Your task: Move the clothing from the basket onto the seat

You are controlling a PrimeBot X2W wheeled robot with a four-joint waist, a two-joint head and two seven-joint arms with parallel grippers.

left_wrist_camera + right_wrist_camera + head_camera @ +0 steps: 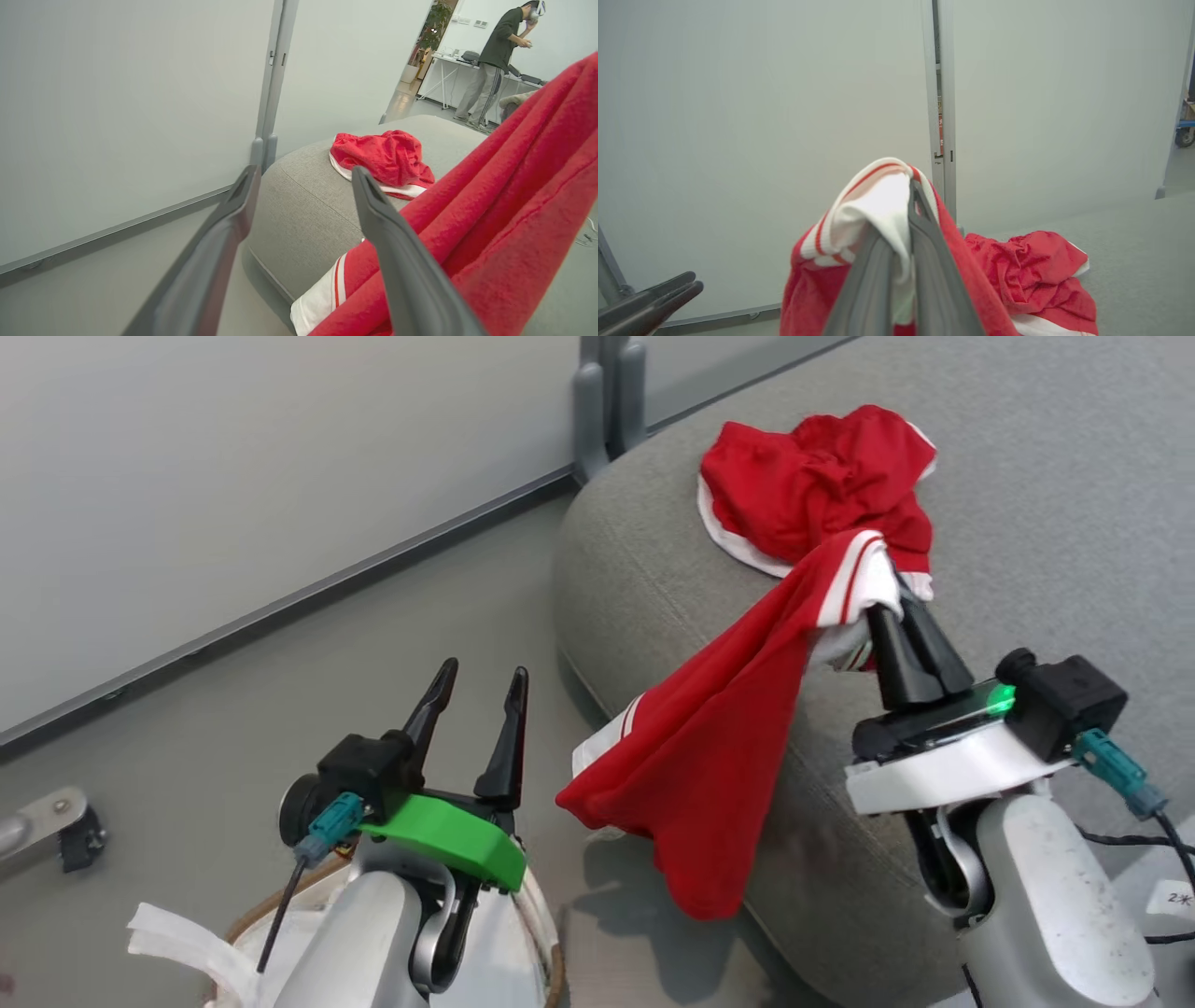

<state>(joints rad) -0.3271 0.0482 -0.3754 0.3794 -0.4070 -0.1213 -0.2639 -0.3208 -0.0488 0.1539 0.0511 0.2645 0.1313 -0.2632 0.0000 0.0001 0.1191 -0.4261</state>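
Observation:
The red shorts [812,485] lie crumpled on the grey seat [1046,457] near its rounded corner. My right gripper [889,586] is shut on the jersey's white, red-striped sleeve, and the red jersey [719,747] hangs from it over the seat's front edge. In the right wrist view the gripper [913,189] pinches the jersey [878,210], with the shorts [1031,270] beyond it. My left gripper [485,670] stands open and empty above the basket [557,971]. Its wrist view shows the open gripper [303,177], the jersey [514,210], the shorts [383,158] and the seat [303,205].
A pale partition wall [233,476] with a grey post [607,401] runs behind the seat's corner. Grey floor [327,644] lies between wall, basket and seat. The basket's white liner [177,933] sticks out at lower left. A person [495,60] stands far off by a table.

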